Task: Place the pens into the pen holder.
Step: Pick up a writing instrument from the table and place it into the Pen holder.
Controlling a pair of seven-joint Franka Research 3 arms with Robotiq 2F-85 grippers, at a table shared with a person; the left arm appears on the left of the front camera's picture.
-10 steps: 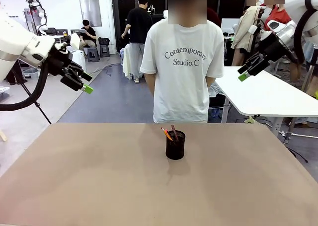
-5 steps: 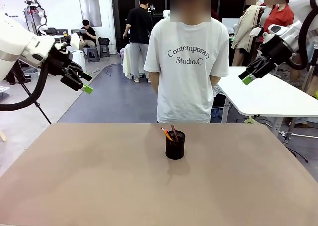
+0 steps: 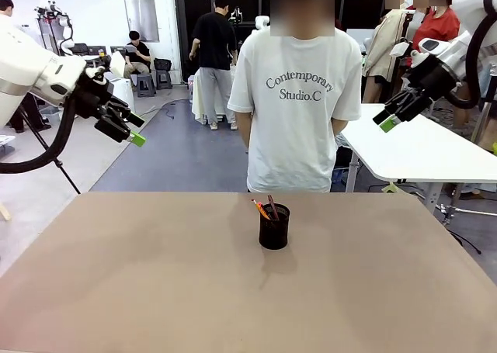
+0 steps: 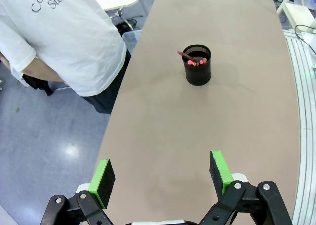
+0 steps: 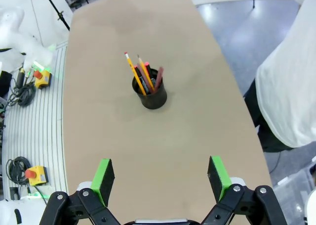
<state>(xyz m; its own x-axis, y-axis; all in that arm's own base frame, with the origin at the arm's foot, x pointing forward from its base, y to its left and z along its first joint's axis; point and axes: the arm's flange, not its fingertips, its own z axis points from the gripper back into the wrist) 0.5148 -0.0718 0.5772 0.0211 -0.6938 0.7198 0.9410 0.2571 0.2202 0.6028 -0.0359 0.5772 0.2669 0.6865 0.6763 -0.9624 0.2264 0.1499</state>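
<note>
Pens [image 3: 264, 208] stand in the holder [image 3: 273, 227]; behind, a shirt [image 3: 299, 89] reads "Contemporary Studio.C". Both grippers' fingers spread, empty: left [image 3: 132, 130], right [image 3: 384, 119].

A person in a white printed T-shirt [image 3: 293, 97] stands at the far edge of the broad tan table [image 3: 155, 283], with a white table [image 3: 419, 147] just behind to one side.

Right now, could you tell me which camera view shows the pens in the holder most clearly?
The right wrist view: the pens fan out above the holder, colours distinct. The left wrist view shows mainly their tips; the front view shows them small.
</note>
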